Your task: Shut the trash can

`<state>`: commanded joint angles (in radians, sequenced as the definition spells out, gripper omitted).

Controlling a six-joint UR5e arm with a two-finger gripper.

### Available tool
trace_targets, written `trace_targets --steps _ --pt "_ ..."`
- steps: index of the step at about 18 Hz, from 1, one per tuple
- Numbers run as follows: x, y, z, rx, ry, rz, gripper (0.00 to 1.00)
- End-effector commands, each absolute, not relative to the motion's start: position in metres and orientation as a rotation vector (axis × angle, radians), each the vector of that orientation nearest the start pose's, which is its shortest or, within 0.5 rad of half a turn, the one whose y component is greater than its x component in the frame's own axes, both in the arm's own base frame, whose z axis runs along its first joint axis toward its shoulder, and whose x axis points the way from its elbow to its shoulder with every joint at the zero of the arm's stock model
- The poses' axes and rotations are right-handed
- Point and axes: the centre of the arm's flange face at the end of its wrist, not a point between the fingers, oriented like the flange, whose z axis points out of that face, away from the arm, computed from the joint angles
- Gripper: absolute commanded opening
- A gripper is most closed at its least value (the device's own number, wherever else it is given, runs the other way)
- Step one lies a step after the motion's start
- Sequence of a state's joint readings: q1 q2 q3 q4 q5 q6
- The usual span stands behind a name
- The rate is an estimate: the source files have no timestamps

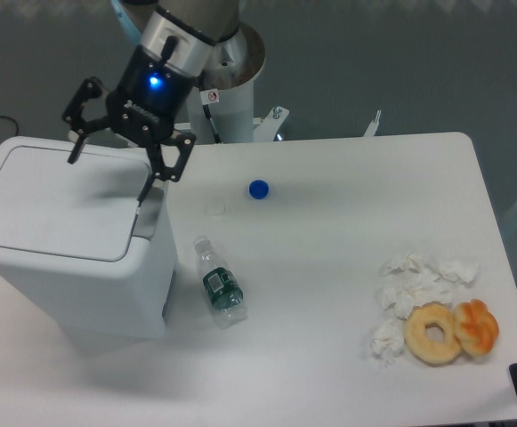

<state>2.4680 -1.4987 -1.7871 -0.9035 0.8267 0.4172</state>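
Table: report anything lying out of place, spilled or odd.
A clear plastic bottle lies on its side beside the trash can, uncapped; a blue cap sits apart from it. Crumpled tissues are scattered beside two doughnuts lying bare on the table. The trash can's lid lies flat.
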Motion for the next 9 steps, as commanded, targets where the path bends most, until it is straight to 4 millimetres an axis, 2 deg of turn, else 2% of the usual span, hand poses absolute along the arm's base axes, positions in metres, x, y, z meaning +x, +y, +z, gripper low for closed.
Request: trace_targets --steps 5,9 --pt "-0.291 0.440 0.528 -2.272 -0.321 -0.188 1.00" --pt "-0.310 0.432 0.527 -2.347 -0.293 -0.024 1.00"
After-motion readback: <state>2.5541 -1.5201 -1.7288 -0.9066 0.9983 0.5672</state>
